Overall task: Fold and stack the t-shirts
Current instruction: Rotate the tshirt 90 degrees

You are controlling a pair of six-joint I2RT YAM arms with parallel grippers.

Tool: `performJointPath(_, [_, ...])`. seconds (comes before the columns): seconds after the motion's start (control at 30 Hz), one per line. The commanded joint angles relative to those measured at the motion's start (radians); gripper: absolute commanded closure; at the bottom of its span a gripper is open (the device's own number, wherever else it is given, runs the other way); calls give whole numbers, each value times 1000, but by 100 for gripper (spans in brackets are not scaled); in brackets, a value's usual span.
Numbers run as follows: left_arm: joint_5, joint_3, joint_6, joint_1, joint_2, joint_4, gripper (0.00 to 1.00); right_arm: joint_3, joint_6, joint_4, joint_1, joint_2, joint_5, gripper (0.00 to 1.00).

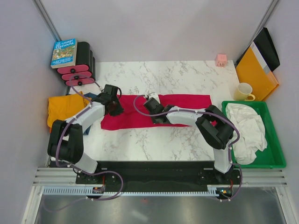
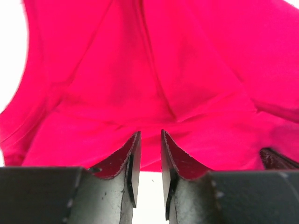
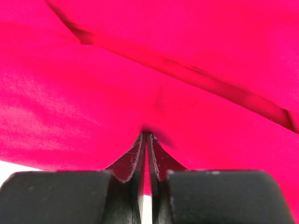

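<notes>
1. An orange t-shirt [image 1: 63, 108] lies bunched at the table's left edge, just left of the left arm
2. The left gripper [image 1: 113, 106] hovers over the left end of the crimson t-shirt [image 1: 187, 103]; its jaws stand narrowly apart, with nothing between them
3. The crimson t-shirt lies as a long band across the middle of the marble table [image 1: 154, 144]
4. The right gripper [image 3: 145, 137] is at the band's near edge, jaws pressed almost together on a thin fold of the red cloth
5. A green tray [image 1: 275, 158] at the right holds white cloth [image 1: 245, 126]
</notes>
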Motion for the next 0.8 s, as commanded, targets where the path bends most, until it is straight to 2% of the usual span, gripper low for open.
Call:
performJointPath(0.0, [45,66,-2,-10,58,55,68,-43,43,49,-5,17,-42,89])
performJointPath(0.33, [73,124,-19,-21,140,85,64,-86,54,62,-3,-124,-34,82])
performJointPath(0.77, [94,136,-49,-33,207,97,65,-89,41,46,-5,-140,-20,81])
